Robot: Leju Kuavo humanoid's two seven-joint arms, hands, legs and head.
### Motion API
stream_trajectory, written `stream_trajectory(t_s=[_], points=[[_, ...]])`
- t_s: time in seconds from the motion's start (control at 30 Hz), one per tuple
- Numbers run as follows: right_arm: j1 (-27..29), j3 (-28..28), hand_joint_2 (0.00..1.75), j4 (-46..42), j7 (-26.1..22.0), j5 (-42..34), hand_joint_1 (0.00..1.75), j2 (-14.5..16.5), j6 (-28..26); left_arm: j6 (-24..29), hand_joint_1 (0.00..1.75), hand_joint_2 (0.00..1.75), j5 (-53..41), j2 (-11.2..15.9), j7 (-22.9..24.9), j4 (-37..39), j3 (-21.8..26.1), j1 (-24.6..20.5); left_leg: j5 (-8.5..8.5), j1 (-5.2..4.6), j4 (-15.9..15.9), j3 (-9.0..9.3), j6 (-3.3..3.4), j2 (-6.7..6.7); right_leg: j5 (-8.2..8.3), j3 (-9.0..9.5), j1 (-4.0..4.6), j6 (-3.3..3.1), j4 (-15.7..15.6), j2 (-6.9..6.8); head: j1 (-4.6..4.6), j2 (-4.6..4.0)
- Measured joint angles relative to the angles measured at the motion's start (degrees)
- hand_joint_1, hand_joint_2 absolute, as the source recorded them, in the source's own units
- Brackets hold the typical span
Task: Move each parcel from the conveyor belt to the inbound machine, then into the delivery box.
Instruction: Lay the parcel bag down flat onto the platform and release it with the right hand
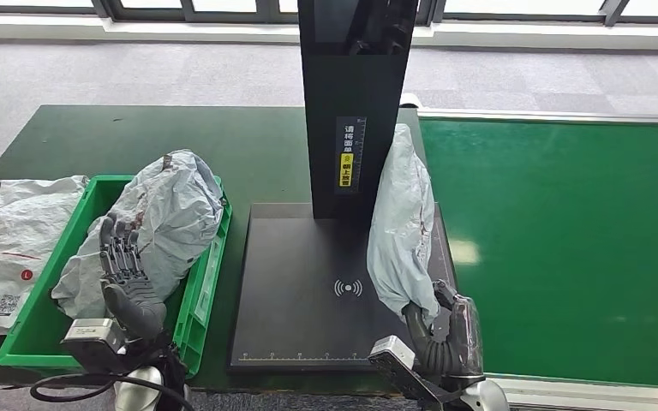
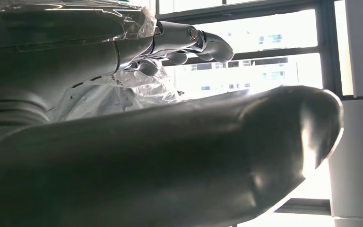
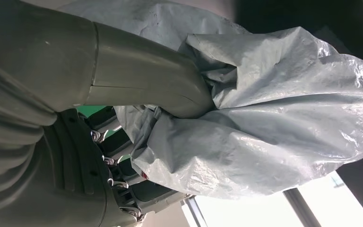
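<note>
A long grey plastic parcel (image 1: 401, 221) stands on edge along the right side of the black inbound machine's plate (image 1: 300, 282), leaning by its black post (image 1: 353, 94). My right hand (image 1: 444, 330) grips the parcel's near end; in the right wrist view the thumb (image 3: 146, 80) presses into the crumpled grey parcel (image 3: 283, 118). A second grey parcel (image 1: 158, 227) lies in the green delivery box (image 1: 210, 274). My left hand (image 1: 124, 274) hovers over that parcel's near end with fingers extended, holding nothing. In the left wrist view the fingers (image 2: 189, 40) stretch above the parcel (image 2: 118, 92).
The green conveyor belt (image 1: 565, 240) runs to the right of the machine. White parcels (image 1: 8, 240) are piled left of the green box. A dark green tabletop (image 1: 223, 137) lies behind the box and the machine.
</note>
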Motion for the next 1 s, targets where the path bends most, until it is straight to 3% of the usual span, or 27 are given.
stream_trajectory(t_s=[0.2,0.33,0.37,0.47,0.5,0.8,1.0], points=[[-0.71,1.45,1.75,2.74,0.91,-2.39,1.75,0.25,7.9,-0.04,0.0,0.0,-0.04,0.0,0.17,0.81,0.0,-0.46,0.0,0.0,0.0,0.0,0.0,0.01,0.0,0.0,0.0,0.0,0.0,0.01,-0.01,0.0],[-1.95,4.35,1.75,7.11,0.58,-4.48,1.75,0.62,10.11,0.4,0.0,0.0,-0.07,0.0,0.35,1.28,0.0,-0.71,0.01,0.01,0.0,0.0,-0.01,0.02,0.0,0.0,0.01,-0.01,0.01,0.01,-0.01,0.0],[-2.29,5.22,1.75,8.11,0.74,-5.1,1.48,0.65,10.19,0.66,0.0,0.0,-0.07,0.0,0.43,1.33,0.0,-0.71,0.01,0.02,0.0,0.0,-0.01,0.02,0.0,0.0,0.01,-0.01,0.02,0.01,-0.01,0.0],[-3.35,7.59,1.75,10.5,1.38,-7.19,0.17,0.66,9.94,1.35,0.0,0.0,-0.08,0.0,0.58,1.35,0.0,-0.64,0.01,0.02,0.0,0.0,-0.01,0.01,0.0,0.0,0.01,-0.01,0.02,0.01,-0.01,0.0],[-3.68,8.15,1.75,11.03,1.53,-7.76,0.0,0.66,9.79,1.5,0.0,0.0,-0.08,-0.01,0.6,1.34,0.0,-0.57,0.01,0.02,0.0,-0.01,-0.01,0.01,0.0,0.0,0.01,-0.01,0.02,0.01,-0.01,0.0],[-5.49,9.12,1.75,13.26,0.43,-11.47,0.0,0.66,8.88,2.45,0.0,0.0,-0.08,-0.26,0.62,0.75,0.0,0.94,0.0,0.0,0.0,-0.02,-0.01,-0.01,0.0,0.01,0.0,0.0,0.0,0.0,-0.01,0.0],[-5.69,9.13,1.75,13.26,-4.14,-15.52,0.0,0.63,7.94,3.28,0.0,0.0,-0.1,-0.31,0.64,0.31,0.0,1.65,0.01,0.01,0.0,-0.02,-0.01,-0.01,0.0,0.01,0.0,-0.01,0.01,0.0,-0.01,0.0]])
